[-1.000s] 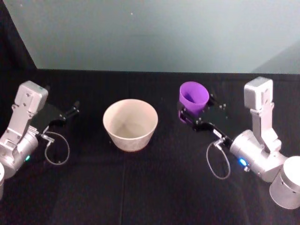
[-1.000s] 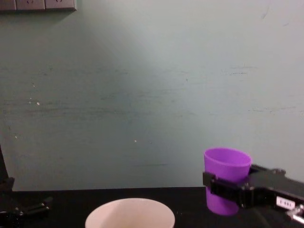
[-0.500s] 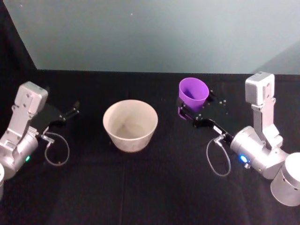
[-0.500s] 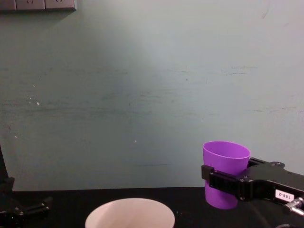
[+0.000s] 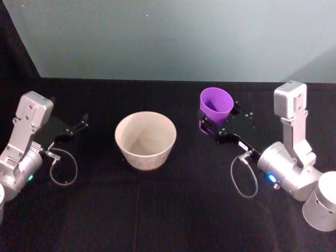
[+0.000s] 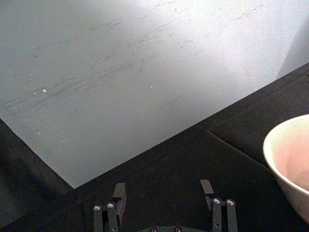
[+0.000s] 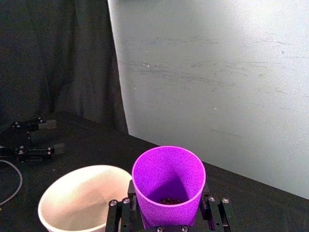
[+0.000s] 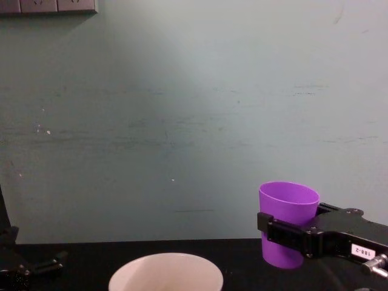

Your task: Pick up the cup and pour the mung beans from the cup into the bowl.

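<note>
The left gripper [image 5: 80,126] rests low over the black table [image 5: 157,210] at the robot's left, well apart from the bowl [image 5: 145,139]. In the left wrist view its two fingers [image 6: 119,191] stand spread wide with nothing between them, and the left gripper [image 6: 163,193] points across bare cloth toward the pale green wall [image 6: 120,58]. The rim of the bowl [image 6: 289,159] curves in at that picture's edge.

At the centre of the table sits the wide cream bowl, upright and open to the camera, its inside showing smooth and pale. From the chest camera only the top of the bowl [image 8: 167,273] rises into the picture.

To the right of the bowl, the right gripper [image 5: 212,126] is clamped on the purple cup [image 5: 216,106], its black fingers pressed against opposite sides of the cup's lower wall. The cup stands upright, mouth up, near the bowl but not touching it and not over it. The chest view shows the cup [image 8: 288,209] from the side, with the right gripper [image 8: 285,233] wrapped around its lower half; whether its base touches the cloth cannot be told. From the right wrist camera the cup [image 7: 169,179] sits squarely between the fingers [image 7: 130,203], and a small heap of dark mung beans [image 7: 169,199] lies at its bottom. The bowl [image 7: 77,193] shows just beside it.
</note>
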Robot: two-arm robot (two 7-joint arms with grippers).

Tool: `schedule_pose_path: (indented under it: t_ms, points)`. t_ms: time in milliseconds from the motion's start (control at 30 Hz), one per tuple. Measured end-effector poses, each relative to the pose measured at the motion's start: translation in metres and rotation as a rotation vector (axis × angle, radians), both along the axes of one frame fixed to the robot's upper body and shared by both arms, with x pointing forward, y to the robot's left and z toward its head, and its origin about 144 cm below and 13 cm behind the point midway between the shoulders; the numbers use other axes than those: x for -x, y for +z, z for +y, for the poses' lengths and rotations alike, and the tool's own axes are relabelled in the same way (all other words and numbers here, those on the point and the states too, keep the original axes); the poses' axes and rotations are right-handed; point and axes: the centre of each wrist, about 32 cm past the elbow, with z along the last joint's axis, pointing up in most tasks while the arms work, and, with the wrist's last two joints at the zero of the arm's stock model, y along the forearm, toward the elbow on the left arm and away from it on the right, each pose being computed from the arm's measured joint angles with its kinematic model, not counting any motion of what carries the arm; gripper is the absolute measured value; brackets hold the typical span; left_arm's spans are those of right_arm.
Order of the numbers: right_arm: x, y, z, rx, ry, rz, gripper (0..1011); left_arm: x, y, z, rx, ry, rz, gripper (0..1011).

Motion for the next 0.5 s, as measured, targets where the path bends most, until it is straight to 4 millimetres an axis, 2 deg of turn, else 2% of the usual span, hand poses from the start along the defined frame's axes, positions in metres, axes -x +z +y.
schedule_pose_path:
  t_ms: [500]
  points:
    - [0.0, -0.0005, -0.0002, 0.0, -0.001, 0.0, 724, 0.0, 0.0, 0.0, 0.0, 0.0, 0.0, 1000]
